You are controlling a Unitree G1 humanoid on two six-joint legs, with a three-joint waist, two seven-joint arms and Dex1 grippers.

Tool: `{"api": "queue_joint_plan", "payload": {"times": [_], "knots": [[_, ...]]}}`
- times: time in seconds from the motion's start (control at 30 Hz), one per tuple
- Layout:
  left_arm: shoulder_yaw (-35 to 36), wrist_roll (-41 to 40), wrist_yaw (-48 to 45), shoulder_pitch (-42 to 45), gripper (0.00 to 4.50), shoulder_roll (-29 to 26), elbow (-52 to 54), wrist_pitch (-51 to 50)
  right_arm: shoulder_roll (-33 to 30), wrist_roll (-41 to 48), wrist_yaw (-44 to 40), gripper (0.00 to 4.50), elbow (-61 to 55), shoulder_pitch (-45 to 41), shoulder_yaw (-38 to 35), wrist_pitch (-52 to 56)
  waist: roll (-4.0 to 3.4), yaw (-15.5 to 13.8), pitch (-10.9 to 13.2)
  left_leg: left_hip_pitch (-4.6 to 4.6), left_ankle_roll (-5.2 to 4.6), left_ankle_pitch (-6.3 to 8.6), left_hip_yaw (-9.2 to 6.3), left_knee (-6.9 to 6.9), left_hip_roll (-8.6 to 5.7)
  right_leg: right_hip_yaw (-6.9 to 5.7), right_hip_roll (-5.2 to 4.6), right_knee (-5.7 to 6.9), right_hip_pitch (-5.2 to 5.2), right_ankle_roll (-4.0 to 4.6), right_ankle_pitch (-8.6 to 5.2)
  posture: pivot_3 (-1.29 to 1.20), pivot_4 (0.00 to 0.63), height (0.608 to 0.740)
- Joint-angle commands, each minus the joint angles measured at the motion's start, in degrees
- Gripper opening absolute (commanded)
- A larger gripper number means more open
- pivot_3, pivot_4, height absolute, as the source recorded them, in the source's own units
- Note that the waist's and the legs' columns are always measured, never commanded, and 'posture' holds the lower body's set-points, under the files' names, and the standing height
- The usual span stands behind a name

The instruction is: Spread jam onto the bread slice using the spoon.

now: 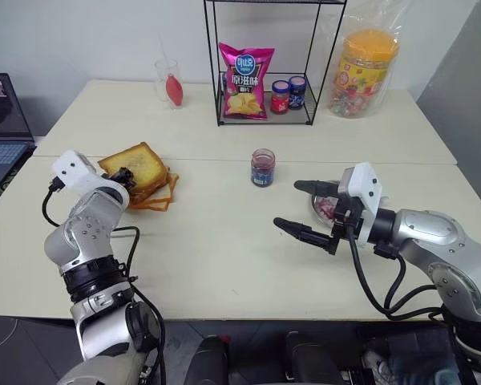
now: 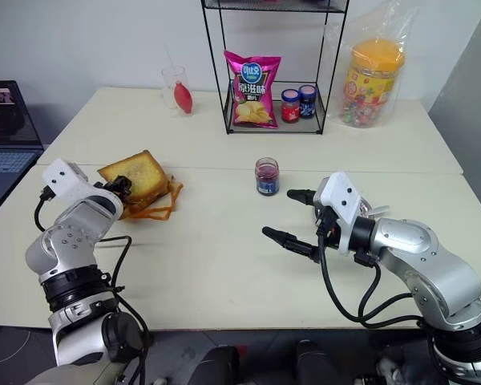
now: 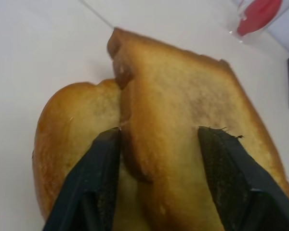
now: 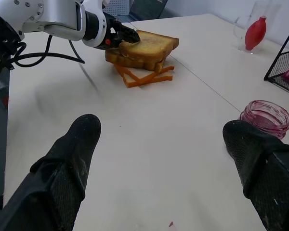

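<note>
My left gripper (image 1: 127, 178) had its fingers straddling the corner of the top bread slice (image 1: 140, 166) just ahead of it, closing but not visibly clamped, while my right gripper (image 1: 309, 210) hung wide open, well apart.

Two black fingers (image 3: 102, 183) of the left tool (image 3: 159, 178) flank the top bread slice (image 3: 192, 120), which overlaps another toast slice (image 3: 70, 130) below, on a white surface (image 3: 33, 53).
</note>
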State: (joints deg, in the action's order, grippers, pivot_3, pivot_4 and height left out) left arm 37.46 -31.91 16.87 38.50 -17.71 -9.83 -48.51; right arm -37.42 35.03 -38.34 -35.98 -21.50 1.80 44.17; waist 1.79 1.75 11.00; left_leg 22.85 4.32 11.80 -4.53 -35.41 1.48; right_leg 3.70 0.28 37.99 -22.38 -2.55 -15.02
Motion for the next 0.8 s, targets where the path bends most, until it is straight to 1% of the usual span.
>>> {"api": "queue_joint_plan", "payload": {"times": [0.03, 0.1, 0.2, 0.23, 0.33, 0.4, 0.43, 0.57, 0.67, 0.8], "knots": [[0.57, -0.32, 1.08, 1.32, 1.59, -0.15, -0.71, -0.11, -0.80, 0.75, 0.30, 4.50, -2.14, -1.14, -1.80, -0.15, 0.00, 0.00, 0.00, 0.00, 0.00, 0.00, 0.00, 0.00, -0.01, 0.01, 0.00, 0.00, 0.01, 0.00, 0.00, 0.00, 0.150, 0.740], [0.88, -0.43, 1.47, 1.54, 1.14, 0.05, -1.14, 0.05, -0.93, 0.71, 0.31, 4.50, -2.09, -1.12, -1.81, -0.09, 0.00, 0.00, 0.00, -0.01, 0.00, 0.00, 0.01, 0.00, 0.00, 0.01, 0.00, 0.00, 0.01, 0.00, 0.00, 0.00, 0.150, 0.740], [0.94, -0.70, 1.29, 1.66, 0.69, 0.27, -1.45, 0.23, -1.20, 0.68, 0.24, 4.50, -2.13, -0.97, -1.89, -0.10, 0.00, 0.01, 0.00, -0.02, 0.00, 0.00, 0.00, 0.00, 0.00, 0.00, 0.00, 0.01, 0.01, 0.00, 0.00, 0.00, 0.150, 0.740], [0.95, -1.00, 1.12, 1.73, 0.46, 0.42, -1.45, 0.37, -1.28, 0.61, 0.20, 4.50, -2.09, -0.99, -1.89, -0.13, 0.00, 0.01, 0.00, -0.02, 0.00, 0.00, 0.01, 0.00, 0.00, 0.01, 0.00, 0.01, 0.00, 0.00, 0.00, 0.00, 0.150, 0.740], [0.73, -1.54, 0.74, 1.63, 0.05, 0.55, -0.99, 0.64, -1.29, 0.58, 0.22, 4.50, -2.00, -1.05, -1.94, -0.15, 0.00, 0.01, 0.00, -0.02, 0.00, 0.00, 0.01, 0.00, 0.00, 0.01, 0.00, 0.01, 0.01, -0.01, 0.00, 0.00, 0.150, 0.740], [0.74, -1.89, 0.48, 1.53, 0.01, 0.66, -0.57, 0.91, -1.30, 0.58, 0.23, 4.50, -1.99, -1.03, -1.97, -0.20, 0.00, 0.01, 0.00, -0.02, 0.00, 0.00, 0.01, 0.00, 0.00, 0.01, 0.00, 0.01, 0.01, -0.01, 0.01, 0.00, 0.150, 0.740], [-0.09, -2.12, -1.07, 1.16, 0.01, 0.54, 0.52, 1.32, -1.29, 0.62, 0.23, 4.50, -1.96, -1.01, -2.05, -0.22, 0.00, 0.01, 0.00, -0.02, 0.00, 0.00, 0.01, 0.00, 0.00, 0.01, 0.00, 0.01, 0.01, -0.01, 0.00, 0.00, 0.150, 0.740], [-6.09, -3.74, -10.63, -1.75, 0.01, -0.52, 8.39, 1.04, -1.41, 0.85, -0.30, 4.50, -1.76, -0.73, -2.70, -0.84, 0.01, -0.08, 0.01, 0.02, 0.00, 0.00, 0.01, 0.00, -0.01, 0.00, 0.00, -0.02, 0.00, -0.01, 0.00, 0.00, 0.150, 0.740], [-8.93, -6.76, -17.09, -6.21, 0.01, -1.44, 16.30, -0.59, -1.97, 1.47, -1.03, 4.50, -1.98, 0.19, -4.02, -1.22, 0.07, -0.13, 0.04, 0.08, 0.02, 0.00, 0.00, 0.00, -0.01, 0.01, -0.02, -0.09, -0.01, -0.01, 0.00, 0.00, 0.150, 0.740], [-12.72, -11.58, -25.35, -15.19, 0.01, -3.84, 27.80, -3.28, -2.79, 1.97, -1.19, 4.50, -2.60, 2.03, -5.78, -1.16, 0.09, 0.08, 0.06, 0.06, 0.03, 0.02, 0.04, 0.06, 0.00, 0.05, -0.03, -0.12, -0.03, 0.00, 0.00, 0.00, 0.150, 0.740]]}}
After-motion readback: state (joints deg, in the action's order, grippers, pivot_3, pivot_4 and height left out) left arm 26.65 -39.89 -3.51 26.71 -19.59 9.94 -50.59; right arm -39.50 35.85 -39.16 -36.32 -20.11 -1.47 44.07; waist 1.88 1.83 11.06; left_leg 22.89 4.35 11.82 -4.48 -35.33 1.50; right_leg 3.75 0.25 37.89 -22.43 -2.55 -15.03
